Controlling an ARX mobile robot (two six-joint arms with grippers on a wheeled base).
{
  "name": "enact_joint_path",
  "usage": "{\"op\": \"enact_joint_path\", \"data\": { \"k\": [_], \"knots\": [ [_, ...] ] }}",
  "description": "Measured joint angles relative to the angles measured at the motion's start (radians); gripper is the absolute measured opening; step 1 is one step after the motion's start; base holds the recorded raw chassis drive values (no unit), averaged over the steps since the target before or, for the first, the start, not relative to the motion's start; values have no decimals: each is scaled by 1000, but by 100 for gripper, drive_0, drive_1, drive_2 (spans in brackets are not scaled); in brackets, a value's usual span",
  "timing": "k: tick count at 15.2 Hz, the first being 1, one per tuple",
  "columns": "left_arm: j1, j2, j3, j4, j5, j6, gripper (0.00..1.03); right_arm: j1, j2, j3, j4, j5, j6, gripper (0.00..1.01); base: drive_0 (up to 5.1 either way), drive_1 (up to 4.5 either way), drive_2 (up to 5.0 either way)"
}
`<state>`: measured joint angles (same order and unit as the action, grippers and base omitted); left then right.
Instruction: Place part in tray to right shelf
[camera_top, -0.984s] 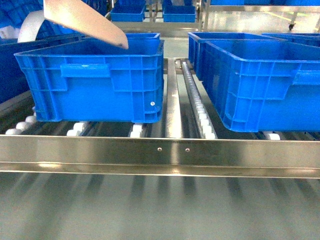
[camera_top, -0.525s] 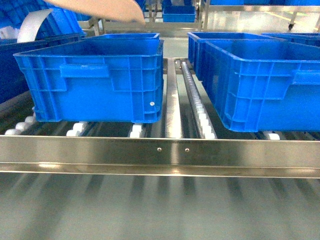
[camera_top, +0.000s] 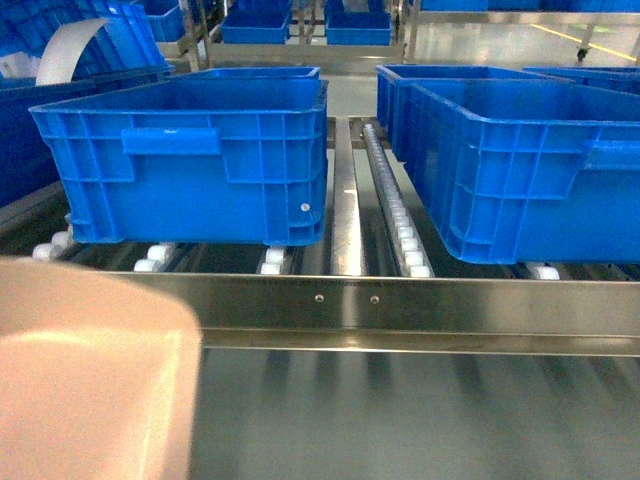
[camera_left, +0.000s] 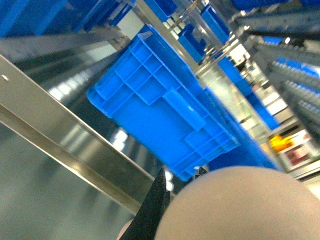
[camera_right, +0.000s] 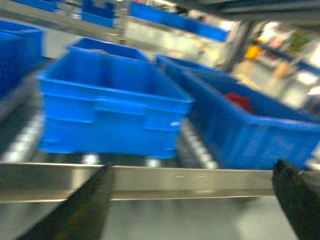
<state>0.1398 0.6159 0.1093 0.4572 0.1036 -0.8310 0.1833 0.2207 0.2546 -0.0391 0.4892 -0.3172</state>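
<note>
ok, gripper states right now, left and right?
Left gripper: shut on the pinkish-beige tray, holding it.
Right gripper: open, fingers spread wide, holding nothing.

Right gripper (camera_right: 195, 200): fingers (camera_right: 75, 212) spread wide apart, nothing between them, wrist level. Left gripper: only one dark finger (camera_left: 150, 210) shows in the wrist view, pressed against the beige tray (camera_left: 240, 205); gripper shut on it. Neither arm shows in the head view.
</note>
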Motion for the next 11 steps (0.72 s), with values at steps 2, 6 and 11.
{"op": "enact_joint_path", "data": {
  "k": [2, 6, 11],
  "knots": [
    [-30, -125, -1, -81, 7, 447, 12, -193, -67, -42, -12, -355, 178, 72, 0, 0, 0],
    [-143, -222, -56, -149, -103, 787, 12, -183, -116, -127, 11, -487, 295, 22, 0, 0, 0],
    [-140, -356, -94, -208, -104, 814, 12, -183, -164, -191, 29, -489, 302, 2, 0, 0, 0]
  ]
}}
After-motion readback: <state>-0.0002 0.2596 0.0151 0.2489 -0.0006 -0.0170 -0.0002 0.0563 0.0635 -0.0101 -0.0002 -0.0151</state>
